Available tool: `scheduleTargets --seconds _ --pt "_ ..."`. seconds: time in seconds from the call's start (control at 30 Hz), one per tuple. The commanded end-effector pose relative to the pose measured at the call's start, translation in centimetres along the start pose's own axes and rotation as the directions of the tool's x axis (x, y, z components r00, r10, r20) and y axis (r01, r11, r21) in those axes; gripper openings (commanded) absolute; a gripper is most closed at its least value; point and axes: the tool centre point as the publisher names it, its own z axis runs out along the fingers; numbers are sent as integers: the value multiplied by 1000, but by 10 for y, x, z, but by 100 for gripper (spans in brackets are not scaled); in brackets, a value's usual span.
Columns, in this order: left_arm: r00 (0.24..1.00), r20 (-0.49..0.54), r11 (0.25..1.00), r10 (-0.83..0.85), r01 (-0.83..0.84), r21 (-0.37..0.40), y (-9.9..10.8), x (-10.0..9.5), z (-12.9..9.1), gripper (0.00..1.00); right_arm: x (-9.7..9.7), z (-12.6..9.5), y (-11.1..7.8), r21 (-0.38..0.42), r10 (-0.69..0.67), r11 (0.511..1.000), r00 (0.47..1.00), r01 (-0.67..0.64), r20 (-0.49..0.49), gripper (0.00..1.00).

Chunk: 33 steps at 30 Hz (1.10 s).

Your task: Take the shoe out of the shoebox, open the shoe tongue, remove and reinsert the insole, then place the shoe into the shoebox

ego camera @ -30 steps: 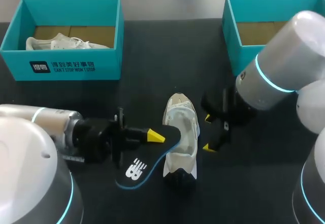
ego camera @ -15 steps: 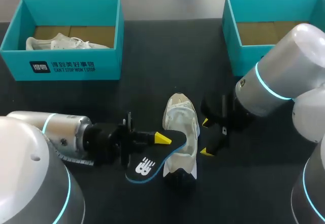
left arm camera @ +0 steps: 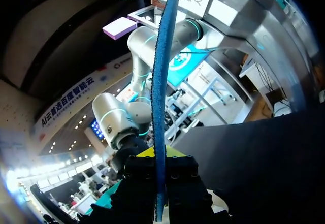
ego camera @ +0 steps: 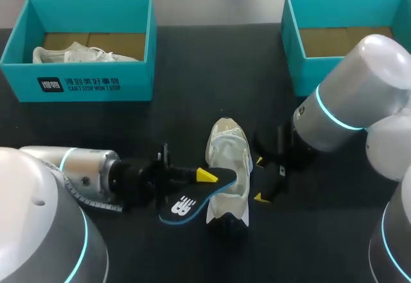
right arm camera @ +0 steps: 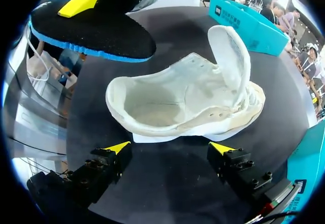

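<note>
A white shoe (ego camera: 228,167) lies on the black table (ego camera: 192,103), toe toward the far side, with its tongue (right arm camera: 231,56) folded up and open. My left gripper (ego camera: 205,175) is shut on a black insole (ego camera: 189,205) with a blue edge, holding it tilted beside the shoe's heel opening, its front end at the collar. In the left wrist view the insole (left arm camera: 161,97) stands edge-on between the fingers of the left gripper (left arm camera: 158,155). My right gripper (ego camera: 260,179) stands open just right of the shoe (right arm camera: 188,102), with nothing between its fingers.
A teal shoebox (ego camera: 77,81) at the far left holds another white shoe (ego camera: 83,54). A second teal shoebox (ego camera: 302,71) stands at the far right, only its cardboard floor showing. Bare black table lies between the boxes and in front of the shoe.
My left gripper has carried the insole to the right, up to the shoe's heel opening. The right gripper has shifted slightly nearer the shoe, still open.
</note>
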Motion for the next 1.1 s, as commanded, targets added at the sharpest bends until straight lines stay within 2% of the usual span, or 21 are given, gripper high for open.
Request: scheduleTargets --seconds 0.03,0.17,0.73,1.1 --pt "1000 15 999 -9 8 38 12 5 5 0 0 11 8 20 1 1000 1000 -1 4 100" --pt "1000 11 999 -26 25 43 16 6 9 0 -1 14 9 34 -3 999 1000 2 9 100" --pt "991 21 989 -131 132 -60 26 11 14 0 1 14 5 38 24 999 999 -25 33 100" --pt "991 7 989 -135 135 -53 25 12 20 0 1 14 5 38 24 999 999 -25 33 100"
